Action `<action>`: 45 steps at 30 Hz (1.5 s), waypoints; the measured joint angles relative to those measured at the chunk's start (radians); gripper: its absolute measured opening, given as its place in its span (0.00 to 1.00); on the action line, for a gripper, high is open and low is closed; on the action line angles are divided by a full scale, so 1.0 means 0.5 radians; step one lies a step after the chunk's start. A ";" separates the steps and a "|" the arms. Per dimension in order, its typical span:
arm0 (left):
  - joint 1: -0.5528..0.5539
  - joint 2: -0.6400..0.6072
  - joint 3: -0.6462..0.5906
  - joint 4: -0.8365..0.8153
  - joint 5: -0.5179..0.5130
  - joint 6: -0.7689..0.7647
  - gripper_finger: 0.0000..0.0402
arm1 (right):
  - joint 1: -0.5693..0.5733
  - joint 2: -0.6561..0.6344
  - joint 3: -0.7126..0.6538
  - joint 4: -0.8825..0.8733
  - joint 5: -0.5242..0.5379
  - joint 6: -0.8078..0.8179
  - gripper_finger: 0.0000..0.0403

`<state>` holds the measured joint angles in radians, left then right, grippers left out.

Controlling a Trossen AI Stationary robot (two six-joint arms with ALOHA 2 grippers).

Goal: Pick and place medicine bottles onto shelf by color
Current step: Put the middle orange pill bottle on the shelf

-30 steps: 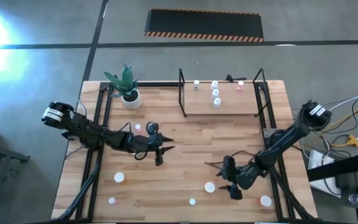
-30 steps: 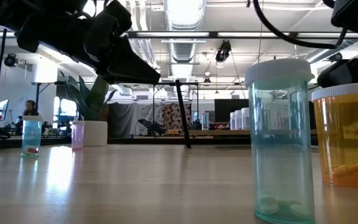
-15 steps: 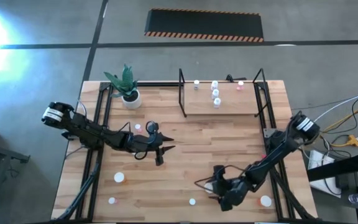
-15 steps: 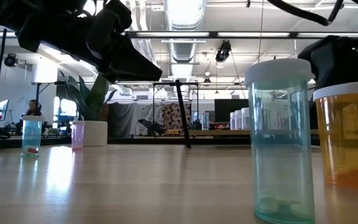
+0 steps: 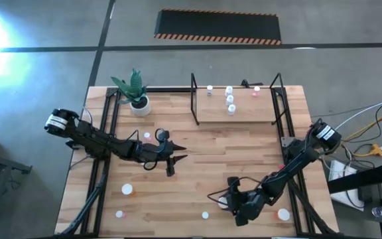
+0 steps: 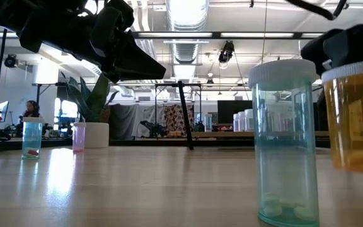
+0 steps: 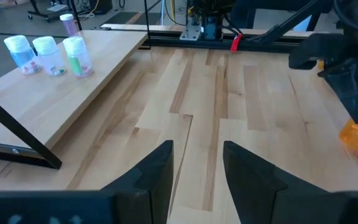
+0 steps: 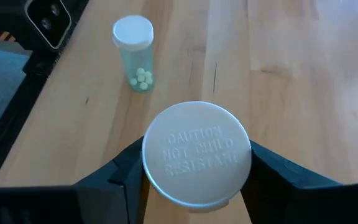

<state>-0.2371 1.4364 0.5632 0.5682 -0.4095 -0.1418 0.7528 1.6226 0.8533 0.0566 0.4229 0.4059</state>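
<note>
My right gripper (image 5: 229, 199) is near the table's front, right of the middle, shut on an orange medicine bottle (image 6: 358, 116) with a white cap (image 8: 194, 155). A green bottle (image 6: 282, 142) stands on its base on the table close by and also shows in the right wrist view (image 8: 133, 53). My left gripper (image 5: 178, 158) hangs open and empty above the table's middle, its fingers (image 7: 166, 171) apart. The shelf (image 5: 236, 111) stands at the far middle with several bottles (image 5: 231, 99) on its board. My right gripper pinches the orange bottle at its top, one finger (image 8: 120, 177) on each side of the white cap (image 8: 166, 180). The fingers come in at a slant, pointing down and toward the table's left. The bottle hangs upright, its base (image 6: 358, 165) a little clear of the table.
A potted plant (image 5: 136, 93) stands at the far left. Loose bottles (image 5: 147, 136) stand at the near left (image 5: 127, 190), (image 5: 119, 214), near middle (image 5: 205, 214), near right (image 5: 283, 214) and by the left arm. Black frame rails (image 5: 280, 113) flank the shelf.
My right gripper has gone toward the table's left and near edge, over the orange bottle, and has taken hold of it. In the last half second the bottle has risen a little off the table, staying upright.
</note>
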 joint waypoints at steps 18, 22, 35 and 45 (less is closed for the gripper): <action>0.003 0.000 0.000 0.000 0.000 0.000 0.31 | 0.004 -0.883 -0.489 -0.602 0.652 0.671 0.46; 0.003 0.000 0.000 -0.001 0.000 -0.003 0.31 | -0.004 -1.124 -0.655 -0.659 0.819 0.829 0.46; 0.004 0.000 0.013 0.000 0.001 0.007 0.31 | -0.712 -1.821 -0.562 -1.806 1.144 1.185 0.46; 0.014 0.000 0.033 0.035 0.000 0.089 0.31 | -2.096 -1.938 -0.653 -1.103 0.049 0.035 0.46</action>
<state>-0.2301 1.4364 0.5797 0.5857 -0.4095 -0.0975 -0.2952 0.6539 0.5266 -0.4949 0.4475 0.4233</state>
